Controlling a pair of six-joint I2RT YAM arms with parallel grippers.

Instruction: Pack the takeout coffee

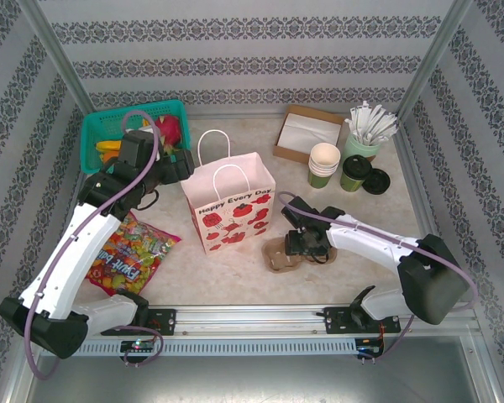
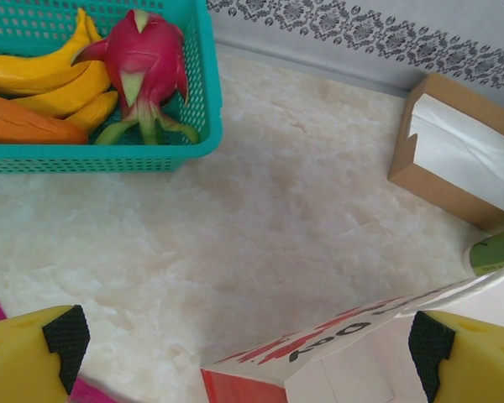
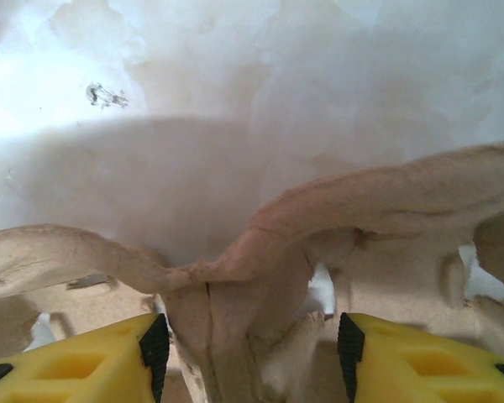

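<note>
On pale marbled tabletop [image 1: 218, 277], shows takeout coffee [image 1: 354, 172] back right, crowded by paper cups [image 1: 324, 162] and stick cup [image 1: 360, 149]; has right gripper [image 3: 250, 344] parted astride pulp carrier [image 1: 277, 256], left gripper [image 2: 248, 340] spread wide beside bag [image 1: 235, 210]; risks toppling neighbours reaching in

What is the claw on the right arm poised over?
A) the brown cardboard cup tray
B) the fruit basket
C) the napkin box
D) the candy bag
A: the right gripper sits over the brown cup tray, and the wrist view shows its open jaws straddling the tray's middle ridge.
</note>
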